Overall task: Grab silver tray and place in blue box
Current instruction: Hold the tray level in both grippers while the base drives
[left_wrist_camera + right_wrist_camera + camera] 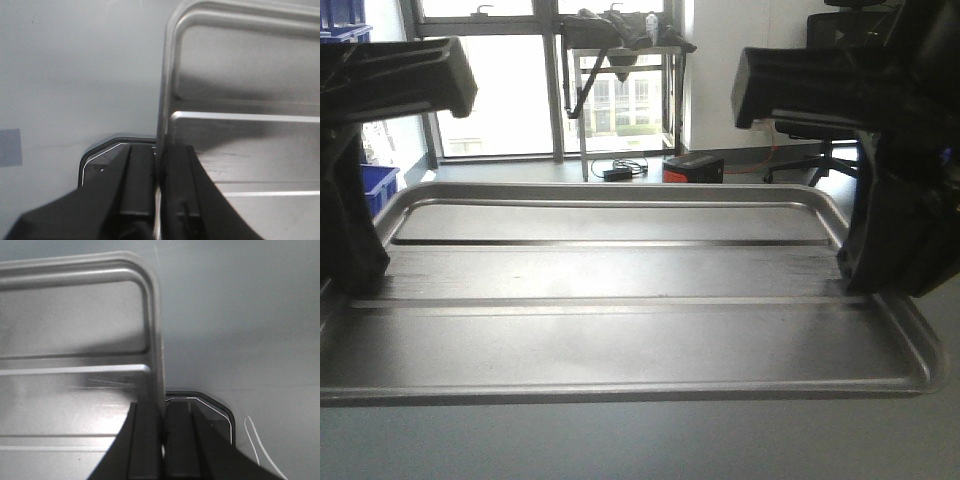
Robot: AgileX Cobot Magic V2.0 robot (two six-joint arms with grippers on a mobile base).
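silver tray (pixel 620 340), rims pinched in left tool (pixel 159 167), right tool (pixel 162 422)

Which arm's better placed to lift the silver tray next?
Neither alone. Left claw and right claw each pinch an opposite side rim of the silver tray, so lift with both together.

The silver tray (pixel 240 150) runs off frame; a blue bin (pixel 378 190), perhaps, half hidden.
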